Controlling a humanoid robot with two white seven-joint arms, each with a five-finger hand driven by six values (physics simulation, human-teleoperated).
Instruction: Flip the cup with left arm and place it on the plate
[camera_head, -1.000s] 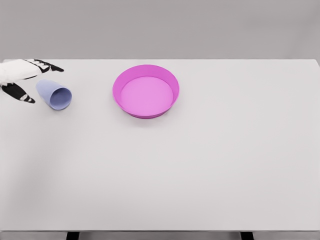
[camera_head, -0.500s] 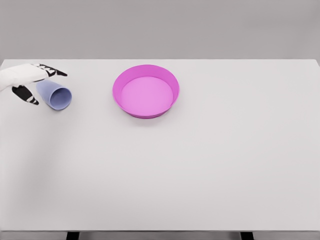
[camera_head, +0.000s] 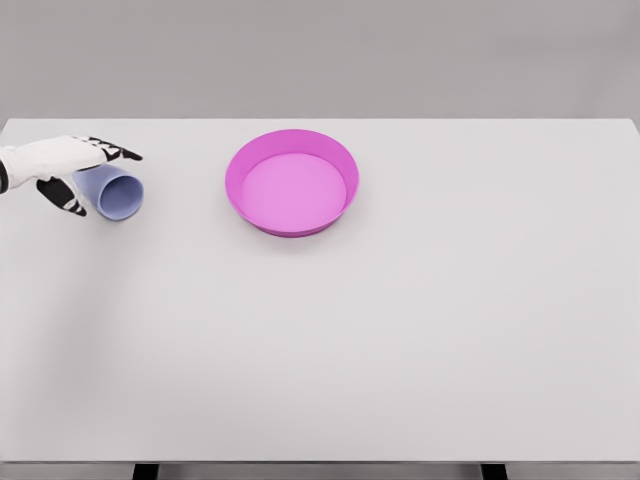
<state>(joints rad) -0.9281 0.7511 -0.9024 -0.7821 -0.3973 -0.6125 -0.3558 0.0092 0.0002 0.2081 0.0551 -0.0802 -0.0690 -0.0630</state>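
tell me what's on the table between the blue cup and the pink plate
Nothing. In the head view, the stretch of white table between the blue cup, lying on its side, and the pink plate is bare.

table | white top, wide | wall: plain grey behind

You see a matt, smooth white bench. The magenta plate and pale blue cup look like smooth, matt plastic. The left hand has a hard white shell.
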